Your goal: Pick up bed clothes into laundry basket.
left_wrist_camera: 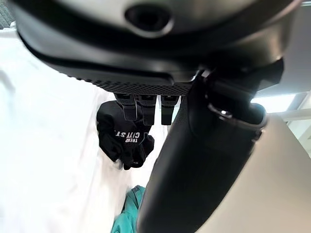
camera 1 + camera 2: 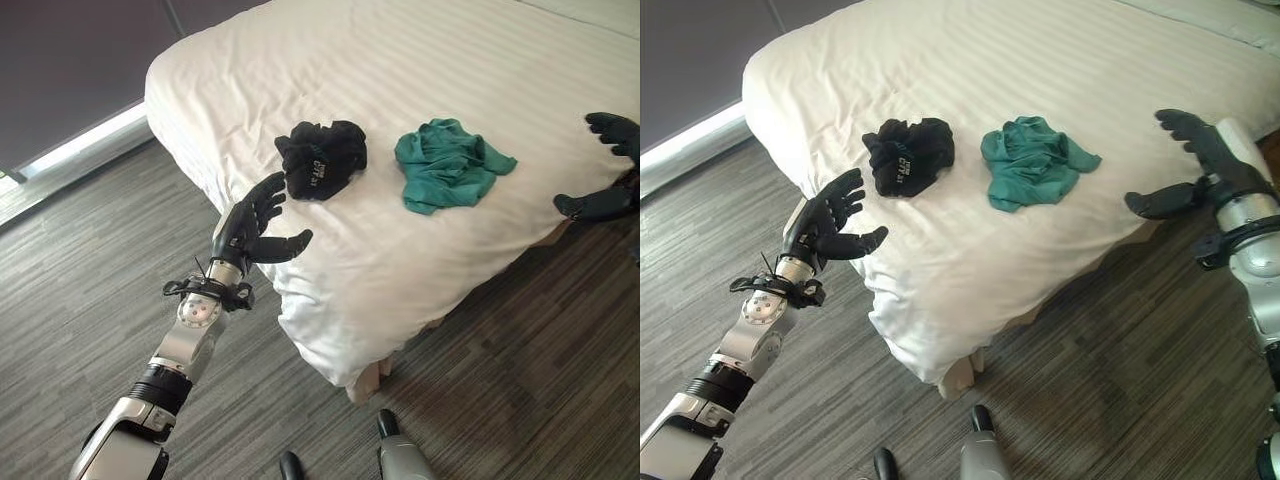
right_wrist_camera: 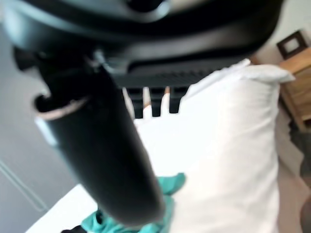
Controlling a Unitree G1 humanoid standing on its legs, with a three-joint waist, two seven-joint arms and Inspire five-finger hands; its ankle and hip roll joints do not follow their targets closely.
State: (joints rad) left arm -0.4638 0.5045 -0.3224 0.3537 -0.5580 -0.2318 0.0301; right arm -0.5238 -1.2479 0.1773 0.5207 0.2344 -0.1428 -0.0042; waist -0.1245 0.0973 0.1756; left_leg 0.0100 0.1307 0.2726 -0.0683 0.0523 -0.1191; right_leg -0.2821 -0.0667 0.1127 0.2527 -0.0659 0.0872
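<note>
A white bed (image 2: 420, 60) fills the upper part of the head views, its near corner hanging toward 6 o'clock over grey wood-grain floor (image 2: 80, 250). 2 crumpled garments lie on the sheet, close together but apart: a black garment (image 2: 321, 157) with small white print, and at its 3 o'clock a teal garment (image 2: 448, 163).

The left hand (image 2: 252, 232) hovers at the bed's edge, at about 7 o'clock from the black garment and near it without touching. Its fingers are spread and reach toward the cloth, thumb out to the side, nothing held. In the left wrist view the black garment (image 1: 124, 138) lies just past the fingertips (image 1: 144, 109), with a sliver of the teal cloth (image 1: 127, 218) beyond.

The right hand (image 2: 1195, 165) hangs over the bed's right edge, at 3 o'clock from the teal garment and well apart from it. Its fingers are extended, thumb pointing back toward the cloth, and it appears empty. The right wrist view shows the teal cloth (image 3: 170, 187) on the white sheet, the bed's white edge (image 3: 243, 121) beside it, and what may be a wooden nightstand (image 3: 299, 82).
</note>
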